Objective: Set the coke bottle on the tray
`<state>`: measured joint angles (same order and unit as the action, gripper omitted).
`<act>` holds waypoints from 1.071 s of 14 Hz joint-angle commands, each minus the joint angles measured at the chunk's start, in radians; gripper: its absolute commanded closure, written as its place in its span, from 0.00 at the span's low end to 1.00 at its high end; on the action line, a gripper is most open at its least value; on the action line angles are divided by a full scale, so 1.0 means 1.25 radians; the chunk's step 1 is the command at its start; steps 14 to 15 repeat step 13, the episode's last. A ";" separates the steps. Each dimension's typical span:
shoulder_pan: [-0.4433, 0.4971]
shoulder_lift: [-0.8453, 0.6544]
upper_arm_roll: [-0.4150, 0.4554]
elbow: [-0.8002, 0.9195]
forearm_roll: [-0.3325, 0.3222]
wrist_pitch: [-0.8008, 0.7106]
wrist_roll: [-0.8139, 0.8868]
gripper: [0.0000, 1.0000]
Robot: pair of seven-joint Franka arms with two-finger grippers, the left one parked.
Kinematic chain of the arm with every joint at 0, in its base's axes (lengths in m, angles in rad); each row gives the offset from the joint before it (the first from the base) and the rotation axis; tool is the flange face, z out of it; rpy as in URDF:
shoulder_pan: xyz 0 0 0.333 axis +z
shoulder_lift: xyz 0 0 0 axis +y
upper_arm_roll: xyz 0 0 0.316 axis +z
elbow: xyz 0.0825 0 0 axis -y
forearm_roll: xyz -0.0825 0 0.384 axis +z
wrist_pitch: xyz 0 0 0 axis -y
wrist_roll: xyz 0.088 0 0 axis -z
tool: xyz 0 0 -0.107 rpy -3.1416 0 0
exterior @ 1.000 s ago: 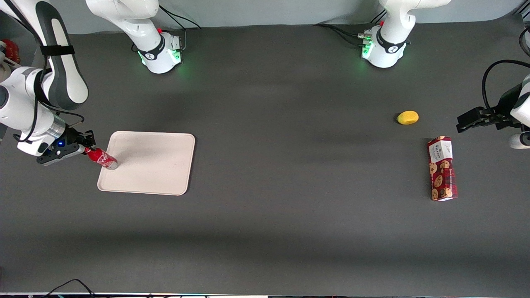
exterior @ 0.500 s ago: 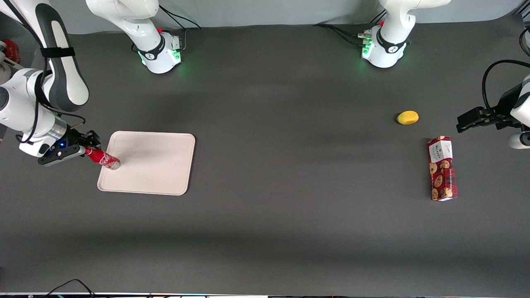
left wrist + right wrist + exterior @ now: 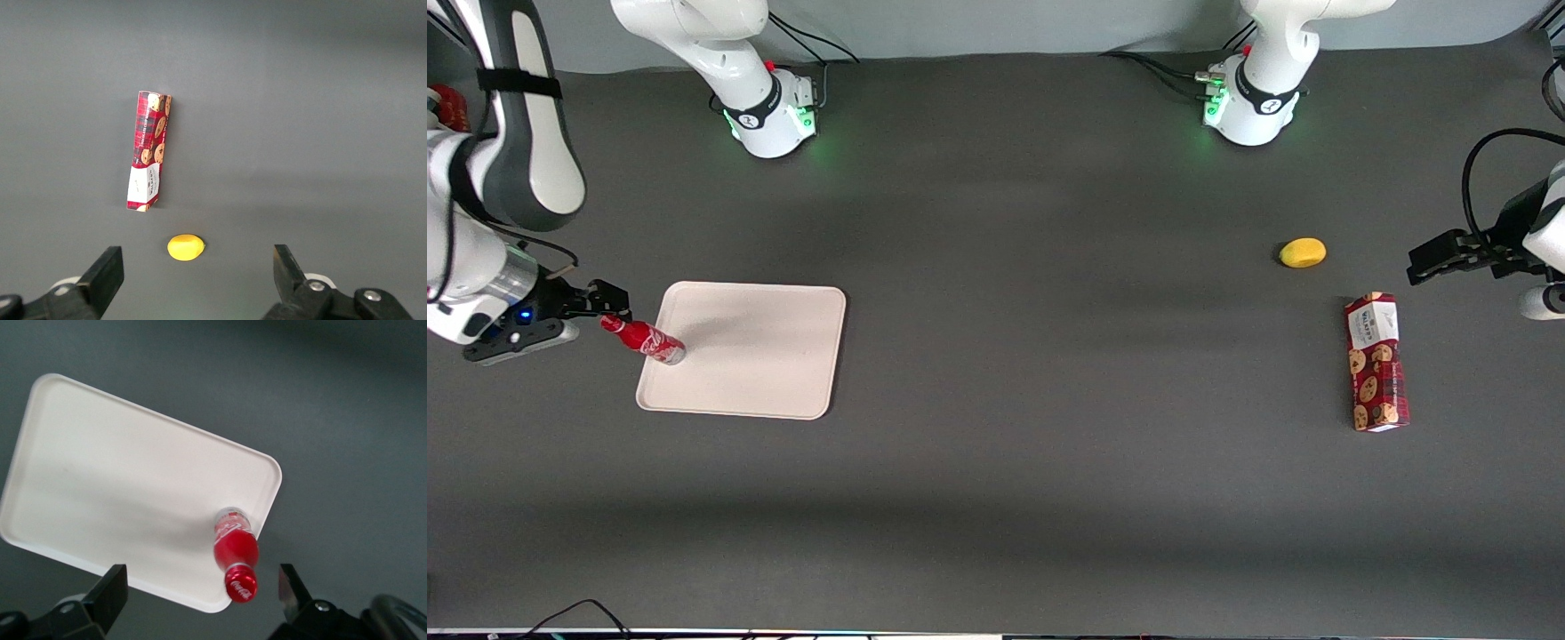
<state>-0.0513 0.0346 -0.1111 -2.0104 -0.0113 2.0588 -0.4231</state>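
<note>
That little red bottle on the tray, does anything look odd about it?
Slightly: the coke bottle stands upright right beside the tray's rim, not in its middle. The open tool is clear of it. Nothing is spilled or tipped.

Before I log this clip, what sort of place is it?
Probably a robot lab tabletop: a dark mat with bolted arm bases and props. The open pincer hangs above the coke bottle, which stands on the tray.

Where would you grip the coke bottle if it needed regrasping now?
Grip the coke bottle at its neck below the red cap, coming from above: it stands upright near the tray's edge, cap nearest the open gripper above it.
</note>
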 commanded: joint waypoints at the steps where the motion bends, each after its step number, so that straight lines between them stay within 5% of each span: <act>1: 0.009 0.004 0.040 0.152 0.003 -0.126 0.070 0.00; 10: 0.012 0.004 0.145 0.386 0.008 -0.330 0.407 0.00; 15: 0.012 0.004 0.145 0.389 0.008 -0.351 0.424 0.00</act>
